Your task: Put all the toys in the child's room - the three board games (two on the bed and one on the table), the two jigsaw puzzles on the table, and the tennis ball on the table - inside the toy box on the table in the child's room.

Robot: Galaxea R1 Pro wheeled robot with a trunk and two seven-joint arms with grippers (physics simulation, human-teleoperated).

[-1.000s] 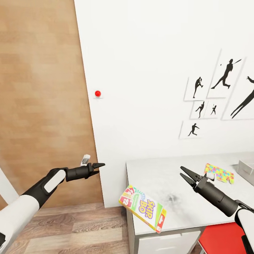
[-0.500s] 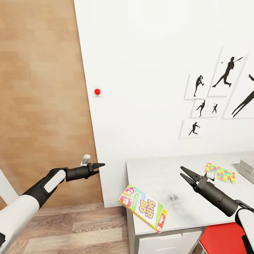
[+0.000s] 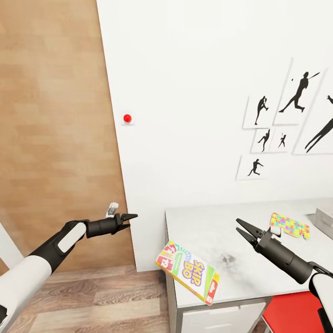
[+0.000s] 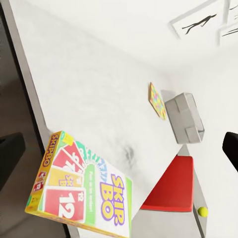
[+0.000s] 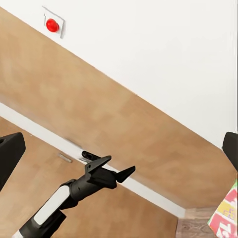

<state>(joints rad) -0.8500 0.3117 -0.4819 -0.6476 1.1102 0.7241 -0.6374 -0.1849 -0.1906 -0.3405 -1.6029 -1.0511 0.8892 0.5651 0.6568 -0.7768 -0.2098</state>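
Left gripper: the black two-fingered left gripper [image 3: 129, 216] hangs in the air beside the table's left end, over the wood-plank floor [image 3: 101, 296]; its fingers are spread wide apart and hold nothing. It also shows from the right wrist camera [image 5: 116, 171], with the same wide gap between the tips.
Right gripper: the black right gripper [image 3: 241, 227] hovers above the table top with its fingers splayed into a clear V, empty and touching nothing.
Board game: the white "Skip-Bo" cardboard box with green and red panels [image 3: 187, 272] lies flat at the near left corner of the table, one corner jutting past the edge; it also shows close up in the left wrist view [image 4: 84, 191].
Jigsaw puzzle: a thin flat sheet in a multicoloured puzzle-piece pattern [image 3: 289, 226] lies further back on the table, just beside the toy box.
Toy box: the pale grey shallow bin [image 3: 324, 217] sits at the table's right end, cut off by the edge of the head view; its whole shape shows in the left wrist view [image 4: 184, 118].
Tennis ball: a small yellow-green ball [image 4: 202, 211] shows in the left wrist view, past the red seat [image 4: 171, 186].
Table: long pale grey-white desk top [image 3: 217, 240] against the white wall [image 3: 194, 92].
Wall: black athlete silhouette pictures [image 3: 296, 95] and a red round button [image 3: 127, 118].
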